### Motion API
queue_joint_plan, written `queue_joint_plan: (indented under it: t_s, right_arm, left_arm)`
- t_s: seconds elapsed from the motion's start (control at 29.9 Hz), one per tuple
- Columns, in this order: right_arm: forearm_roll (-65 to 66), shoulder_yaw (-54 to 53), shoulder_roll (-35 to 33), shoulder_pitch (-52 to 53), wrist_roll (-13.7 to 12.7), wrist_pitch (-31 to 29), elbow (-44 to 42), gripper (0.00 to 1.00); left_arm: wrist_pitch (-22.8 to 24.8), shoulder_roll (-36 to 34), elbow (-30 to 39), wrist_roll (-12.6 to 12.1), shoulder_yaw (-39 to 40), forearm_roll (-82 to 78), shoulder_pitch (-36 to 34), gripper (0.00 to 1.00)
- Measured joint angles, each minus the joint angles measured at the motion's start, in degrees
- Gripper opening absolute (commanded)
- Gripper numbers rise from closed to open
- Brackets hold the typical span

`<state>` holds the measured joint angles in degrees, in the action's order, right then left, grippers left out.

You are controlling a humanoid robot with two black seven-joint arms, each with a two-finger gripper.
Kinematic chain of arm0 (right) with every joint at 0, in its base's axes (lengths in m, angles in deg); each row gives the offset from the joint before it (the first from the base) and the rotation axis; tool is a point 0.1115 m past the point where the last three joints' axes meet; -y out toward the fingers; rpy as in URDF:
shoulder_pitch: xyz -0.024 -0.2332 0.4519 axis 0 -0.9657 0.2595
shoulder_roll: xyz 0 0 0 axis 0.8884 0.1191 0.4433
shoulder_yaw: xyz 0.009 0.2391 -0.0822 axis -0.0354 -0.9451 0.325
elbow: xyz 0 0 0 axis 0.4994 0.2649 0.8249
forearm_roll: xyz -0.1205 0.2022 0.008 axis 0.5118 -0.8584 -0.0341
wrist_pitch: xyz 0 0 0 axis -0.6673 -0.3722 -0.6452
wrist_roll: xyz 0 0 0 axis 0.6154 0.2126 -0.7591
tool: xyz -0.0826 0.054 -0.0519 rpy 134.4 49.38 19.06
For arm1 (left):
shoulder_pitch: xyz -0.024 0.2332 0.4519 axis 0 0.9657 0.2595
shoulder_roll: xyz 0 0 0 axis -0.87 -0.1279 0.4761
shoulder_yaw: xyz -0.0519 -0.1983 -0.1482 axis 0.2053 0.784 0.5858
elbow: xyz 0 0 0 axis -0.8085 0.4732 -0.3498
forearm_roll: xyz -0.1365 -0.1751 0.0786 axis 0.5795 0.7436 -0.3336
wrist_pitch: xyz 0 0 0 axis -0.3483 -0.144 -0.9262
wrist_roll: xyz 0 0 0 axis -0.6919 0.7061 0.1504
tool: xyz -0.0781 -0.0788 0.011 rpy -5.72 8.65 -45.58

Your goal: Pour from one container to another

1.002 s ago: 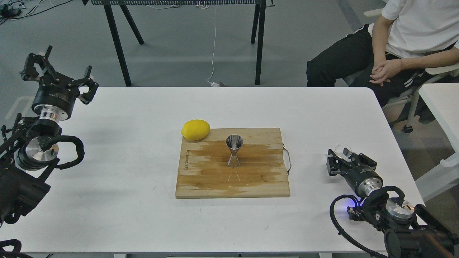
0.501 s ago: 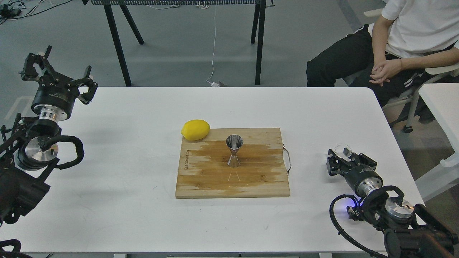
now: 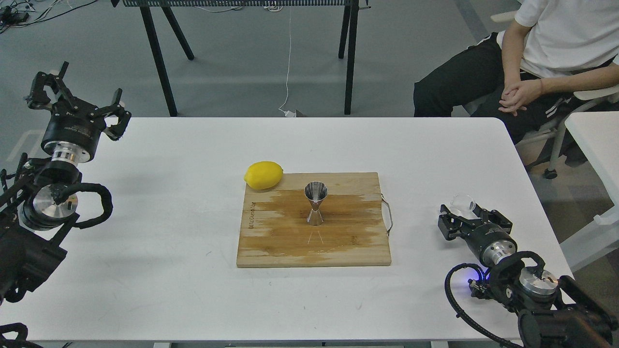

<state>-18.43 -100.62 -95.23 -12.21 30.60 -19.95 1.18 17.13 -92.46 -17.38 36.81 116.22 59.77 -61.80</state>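
Note:
The steel jigger stands upright in the middle of the wooden cutting board. The clear glass cup sits on the white table at the right, well away from the board. My right gripper lies low on the table just in front of the cup. It is open, its fingers spread wider than the cup, which sits at their tips. I cannot tell if they touch it. My left gripper is raised at the table's far left edge, open and holding nothing.
A yellow lemon rests at the board's back left corner. The board has a wire handle on its right side. A seated person is beyond the table's back right corner. A second table stands at the right.
My right gripper has spread its fingers slightly. The left gripper has not moved. The jigger and lemon have not moved.

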Motion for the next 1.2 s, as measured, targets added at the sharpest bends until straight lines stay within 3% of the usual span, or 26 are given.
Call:
queue_joint_plan:
  t_s: [0.43, 0.8, 1.04, 1.2]
  right_arm:
    - [0.33, -0.25, -3.41, -2.05, 0.10, -2.15, 10.25, 0.98]
    - [7.07, -0.62, -14.38, 1.31, 1.10, -8.79, 22.37, 1.00]
    - [13.03, -2.60, -16.30, 9.12, 5.10, -13.28, 20.61, 1.00]
    - [14.41, -2.37, -16.33, 16.51, 6.00, -13.80, 13.05, 1.00]
  left_arm:
    - [0.01, -0.17, 0.00, 0.00, 0.17, 0.00, 0.08, 1.00]
    - [0.08, -0.51, 0.00, -0.14, 0.55, 0.01, 0.09, 1.00]
    - [0.07, -0.12, 0.01, -0.19, 0.43, 0.00, 0.09, 1.00]
    - [0.03, 0.08, 0.01, -0.19, 0.29, 0.00, 0.03, 1.00]
